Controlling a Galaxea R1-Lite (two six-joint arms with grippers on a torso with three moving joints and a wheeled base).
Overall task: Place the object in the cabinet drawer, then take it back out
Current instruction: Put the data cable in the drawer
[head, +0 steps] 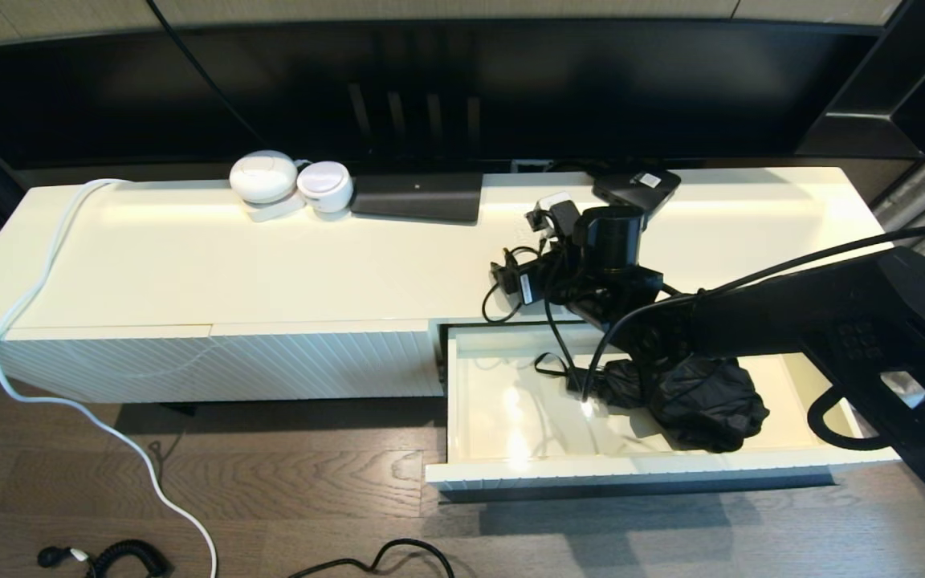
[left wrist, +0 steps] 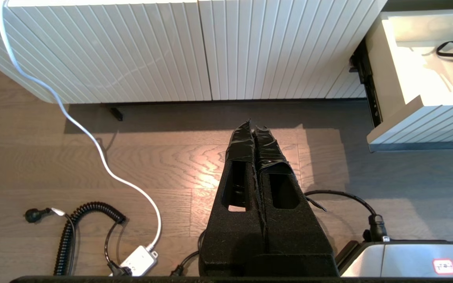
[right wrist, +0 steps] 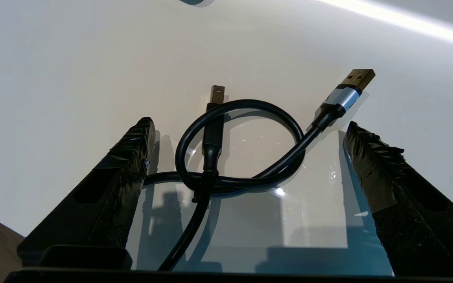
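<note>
One long cream cabinet [head: 270,265] stands on a wood-plank floor [head: 270,498], dark wall panelling behind. On its top: two round white devices [head: 290,183], a flat black box [head: 418,197], another black unit [head: 637,186] by the back edge. A white cord [head: 29,321] trails off the top's left end down to the floor.

The cabinet drawer [head: 511,470] on the right is pulled out, glossy cream inside, and the right arm reaches over it and the crumpled black bundle lying in it.

Only the right wrist view shows the object clearly: a short black USB cable [right wrist: 242,157], looped once, lying on a glossy cream surface (in the head view it is lost in the dark tangle around the gripper on the cabinet top). The right gripper [right wrist: 250,135] has its two taped fingers [right wrist: 132,157] spread wide either side of the loop, clear of it; the silver-collared plug [right wrist: 346,92] lies beyond the fingertips.

Only the left wrist view shows the left gripper [left wrist: 255,133], fingers pressed together, low over the floor in front of the ribbed cabinet front, beside a coiled black cord [left wrist: 81,224] and white adapter [left wrist: 140,261].
</note>
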